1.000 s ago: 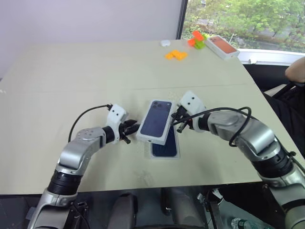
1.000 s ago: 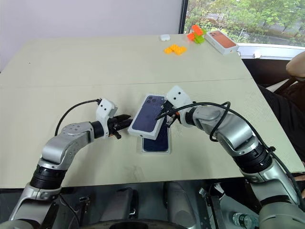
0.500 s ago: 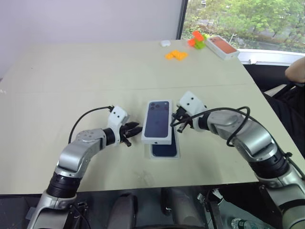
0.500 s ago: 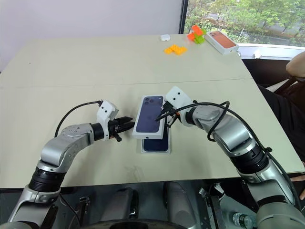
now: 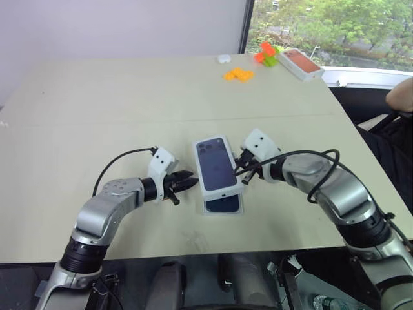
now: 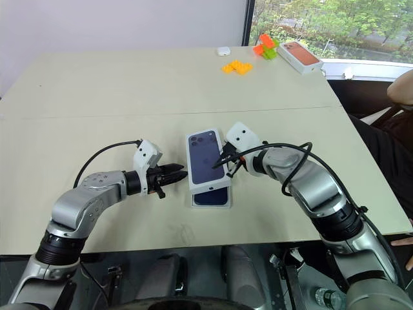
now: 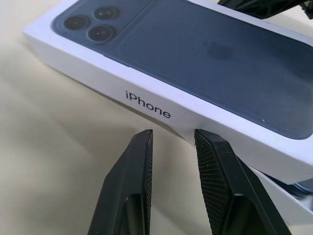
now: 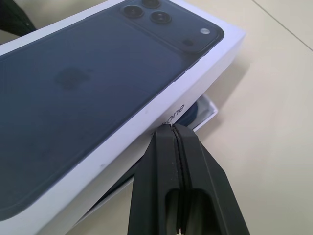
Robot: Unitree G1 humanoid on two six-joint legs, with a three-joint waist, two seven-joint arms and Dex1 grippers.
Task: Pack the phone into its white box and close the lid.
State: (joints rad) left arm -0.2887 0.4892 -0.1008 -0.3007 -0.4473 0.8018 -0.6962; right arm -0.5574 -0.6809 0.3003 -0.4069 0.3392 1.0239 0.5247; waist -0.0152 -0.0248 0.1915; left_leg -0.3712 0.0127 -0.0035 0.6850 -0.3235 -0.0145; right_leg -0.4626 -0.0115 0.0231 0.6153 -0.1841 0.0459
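Note:
The lid (image 5: 216, 166), white with a dark blue phone printed on top, lies askew over the white box (image 5: 206, 206), resting on it at an angle. The navy phone (image 5: 224, 204) shows inside the box below the lid's near end. My left gripper (image 5: 192, 180) is open, its fingers (image 7: 139, 186) spread just short of the lid's "iPhone" side wall (image 7: 146, 105), with nothing between them. My right gripper (image 5: 241, 170) is shut, and its joined fingertips (image 8: 171, 134) press against the lid's opposite side wall. Under that wall the box rim (image 8: 212, 113) and phone (image 8: 198, 110) peek out.
At the far right of the table stand a box with an orange-red top (image 5: 300, 62), an orange-green toy (image 5: 266, 53), orange blocks (image 5: 239, 74) and a small white object (image 5: 224, 58). A person's arm (image 5: 400, 93) shows at the right edge.
The lid has swung its far end from right to left and settled lower over the box. My left gripper has moved slightly toward the lid's edge; my right gripper stays against it.

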